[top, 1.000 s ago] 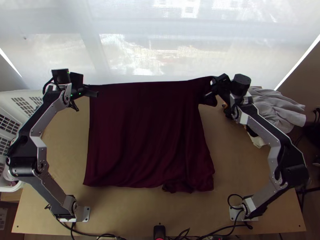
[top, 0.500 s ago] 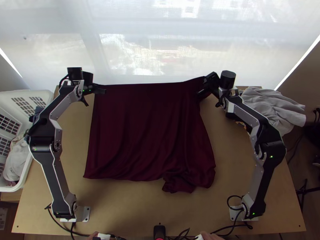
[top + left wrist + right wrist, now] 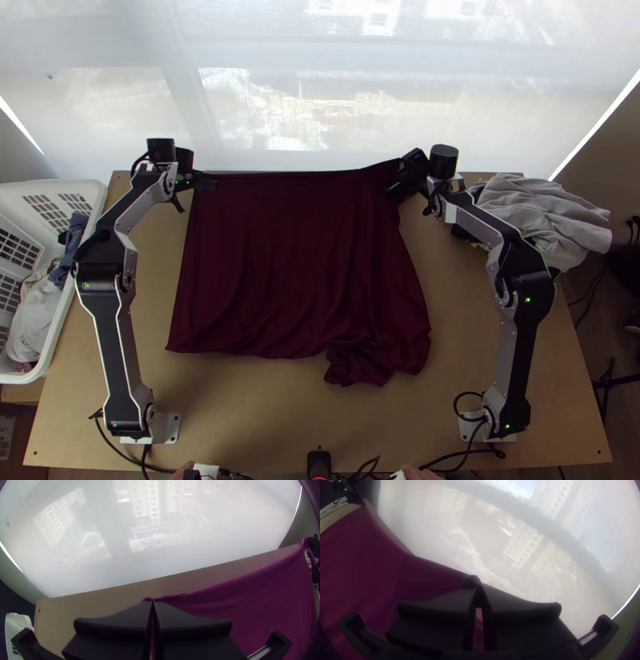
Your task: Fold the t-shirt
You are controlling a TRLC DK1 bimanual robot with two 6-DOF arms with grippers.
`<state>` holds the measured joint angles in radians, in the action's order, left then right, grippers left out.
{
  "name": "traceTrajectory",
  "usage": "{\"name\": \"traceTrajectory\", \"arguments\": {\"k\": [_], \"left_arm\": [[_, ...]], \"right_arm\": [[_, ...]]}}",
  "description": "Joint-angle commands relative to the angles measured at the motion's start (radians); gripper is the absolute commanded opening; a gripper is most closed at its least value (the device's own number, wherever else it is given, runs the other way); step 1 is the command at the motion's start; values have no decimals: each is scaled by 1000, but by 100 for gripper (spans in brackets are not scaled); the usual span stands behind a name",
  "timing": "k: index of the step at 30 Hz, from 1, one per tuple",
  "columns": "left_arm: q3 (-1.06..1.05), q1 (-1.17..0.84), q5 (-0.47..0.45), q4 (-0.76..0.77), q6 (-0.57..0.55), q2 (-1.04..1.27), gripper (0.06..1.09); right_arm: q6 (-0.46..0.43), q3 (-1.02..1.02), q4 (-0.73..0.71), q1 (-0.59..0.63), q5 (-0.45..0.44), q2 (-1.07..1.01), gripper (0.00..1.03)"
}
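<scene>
While the left gripper (image 3: 210, 183) and right gripper (image 3: 395, 189) are holding its far corners, the dark red t-shirt (image 3: 280, 264) is stretching between them over the middle of the table (image 3: 240, 416) and trailing toward the near edge. Its far edge is running crosswise; its sides are running nearly lengthwise, with neither direction clearly forming a long axis, nor the collar end showing clearly. Soft folds are crossing it, and its near right corner is bunching. Both grippers' fingertips are closing together on cloth.
</scene>
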<state>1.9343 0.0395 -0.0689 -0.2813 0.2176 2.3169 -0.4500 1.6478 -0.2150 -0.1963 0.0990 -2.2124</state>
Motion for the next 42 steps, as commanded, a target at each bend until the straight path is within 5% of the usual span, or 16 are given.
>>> {"name": "traceTrajectory", "arguments": {"k": [1, 42], "left_arm": [[-14, 5, 4, -12, -7, -8, 9], [-528, 30, -71, 83, -92, -435, 9]], "right_arm": [[8, -46, -3, -2, 1, 30, 3], [105, -611, -23, -117, 1, 611, 3]]}}
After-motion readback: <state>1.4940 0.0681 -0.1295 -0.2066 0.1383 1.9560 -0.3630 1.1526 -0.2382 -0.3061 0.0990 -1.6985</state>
